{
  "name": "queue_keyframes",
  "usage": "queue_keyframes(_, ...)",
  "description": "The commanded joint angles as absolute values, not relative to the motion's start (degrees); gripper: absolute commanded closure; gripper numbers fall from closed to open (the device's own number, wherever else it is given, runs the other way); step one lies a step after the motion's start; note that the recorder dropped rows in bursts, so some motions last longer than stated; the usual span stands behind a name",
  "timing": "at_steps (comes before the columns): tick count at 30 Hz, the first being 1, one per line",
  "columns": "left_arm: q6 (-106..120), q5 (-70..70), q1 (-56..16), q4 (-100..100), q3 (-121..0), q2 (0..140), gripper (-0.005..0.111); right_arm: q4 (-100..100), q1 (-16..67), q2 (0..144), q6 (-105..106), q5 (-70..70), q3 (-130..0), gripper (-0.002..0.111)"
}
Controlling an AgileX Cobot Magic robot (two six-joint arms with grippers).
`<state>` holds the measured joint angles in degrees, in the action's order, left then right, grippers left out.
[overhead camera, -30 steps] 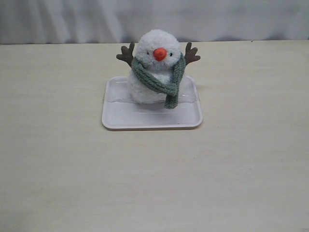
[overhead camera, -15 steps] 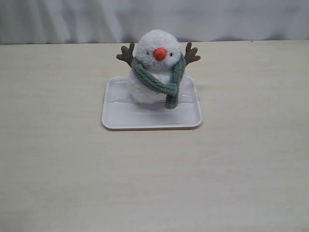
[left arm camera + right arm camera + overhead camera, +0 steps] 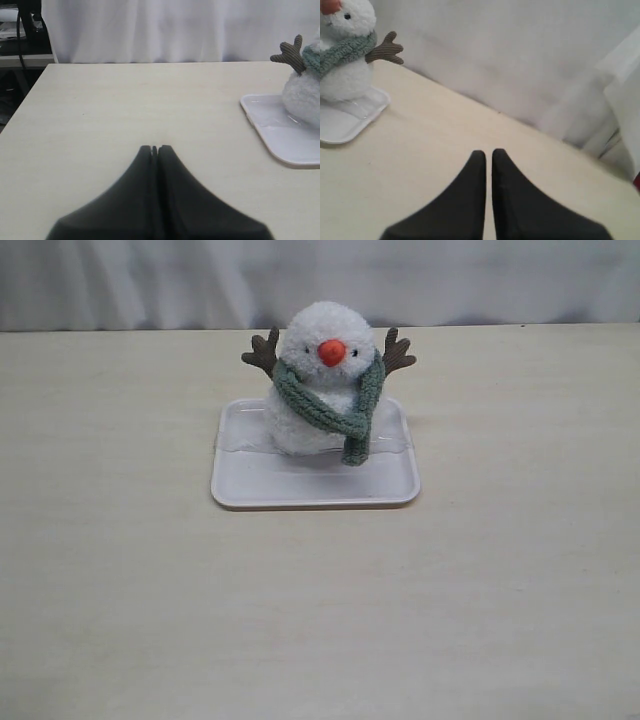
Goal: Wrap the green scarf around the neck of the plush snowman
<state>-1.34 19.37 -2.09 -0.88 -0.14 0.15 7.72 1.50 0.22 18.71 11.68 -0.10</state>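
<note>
I see the snowman [image 3: 318, 325] standing upright at the back of the white tray [image 3: 300, 485], with the scarf [image 3: 320, 408] looped round its neck. My left claw [image 3: 154, 148] and right claw [image 3: 488, 152] are closed and empty over the table [image 3: 320, 620], well apart from the tray. A curtain [image 3: 320, 280] hangs behind.

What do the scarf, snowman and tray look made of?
The green scarf: ribbed knit yarn, matte, ribs visible. The plush snowman: fluffy white pile fabric, fuzzy outline. The tray: probably plastic, with a smooth, white, faintly glossy surface.
</note>
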Motion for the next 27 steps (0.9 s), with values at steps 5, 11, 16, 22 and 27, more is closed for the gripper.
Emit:
queue_keyframes(5,-1.6,18.5,-2.0,-0.8,0.0,0.0,0.107,8.4,1.3,0.0,-2.7,19.5,0.0,0.104)
queue_keyframes(11,-1.6,18.5,-2.0,-0.8,0.0,0.0,0.107,8.4,1.2,0.0,-2.7,19.6,0.0,0.104)
queue_keyframes(16,-1.6,18.5,-2.0,-0.8,0.0,0.0,0.107,8.4,-1.7,0.0,-2.7,19.7,0.0,0.104)
queue_keyframes(22,-1.6,18.5,-2.0,-0.8,0.0,0.0,0.107,8.4,-2.0,0.0,-2.7,19.7,0.0,0.104)
queue_keyframes(27,-1.6,18.5,-2.0,-0.8,0.0,0.0,0.107,8.4,-2.0,0.0,-4.9,19.9,0.0,0.104)
